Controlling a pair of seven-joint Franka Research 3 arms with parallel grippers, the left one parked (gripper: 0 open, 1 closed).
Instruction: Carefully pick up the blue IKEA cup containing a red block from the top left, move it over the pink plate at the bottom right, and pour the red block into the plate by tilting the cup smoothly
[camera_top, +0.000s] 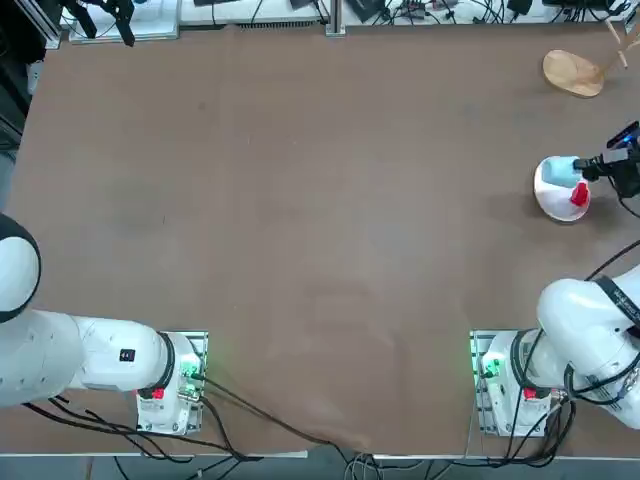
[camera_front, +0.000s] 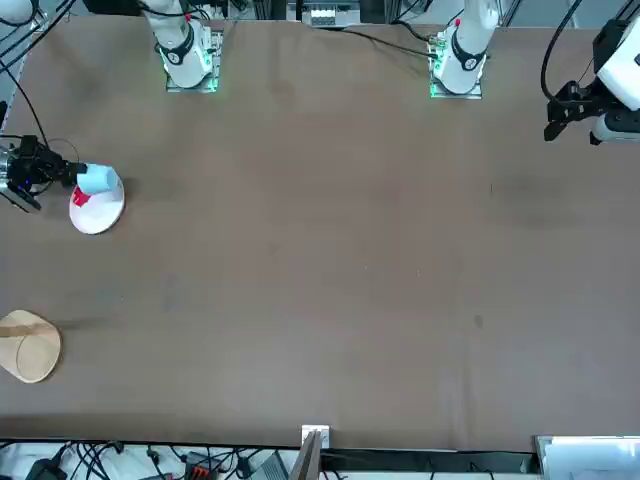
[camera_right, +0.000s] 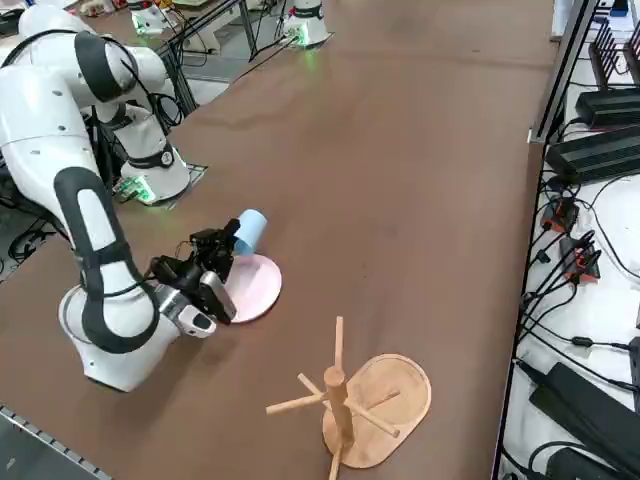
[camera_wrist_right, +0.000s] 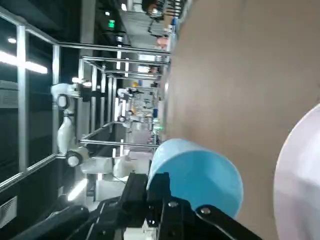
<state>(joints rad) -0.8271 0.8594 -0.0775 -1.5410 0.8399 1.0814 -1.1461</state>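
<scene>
Sideways right gripper (camera_top: 598, 166), gripping tilted blue cup (camera_top: 560, 171)

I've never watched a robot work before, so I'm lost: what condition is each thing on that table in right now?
Blue IKEA cup: tipped on its side over the plate, held.
Red block: out of the cup, lying on the plate.
Pink plate: flat on the table.
Right end effector: shut on the cup, at the plate's edge.
Wooden stand: upright, untouched.
</scene>
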